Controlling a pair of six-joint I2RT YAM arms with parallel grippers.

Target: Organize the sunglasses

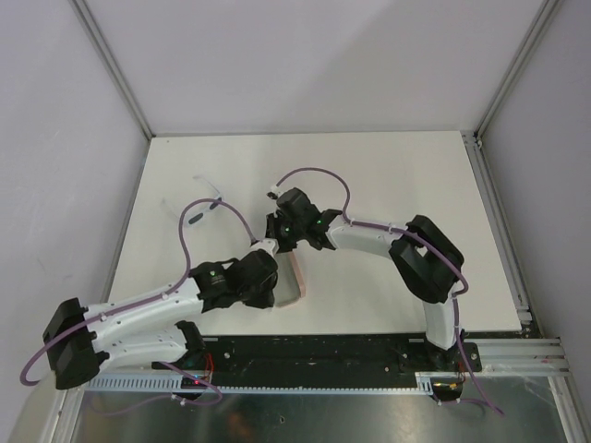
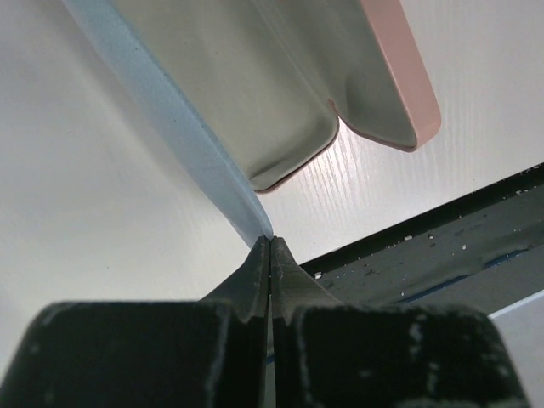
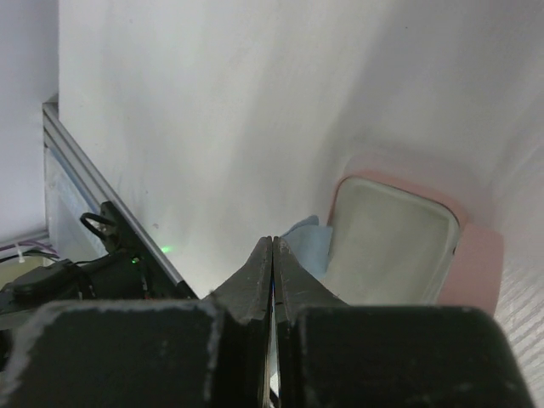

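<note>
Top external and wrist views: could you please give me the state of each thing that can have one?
left gripper: shut on the light blue cloth.
right gripper: shut on the other end of the cloth.
light blue cloth: both ends pinched, stretched along the case.
pink case: open, nothing seen inside.
white-framed sunglasses: on the table, arms unfolded.

We spot one pair of sunglasses on the far-left part of the white table, pale translucent frame, thin pale arms splayed open, dark lens showing, lying flat afaict, close to a purple cable, too small for more detail tbh
</note>
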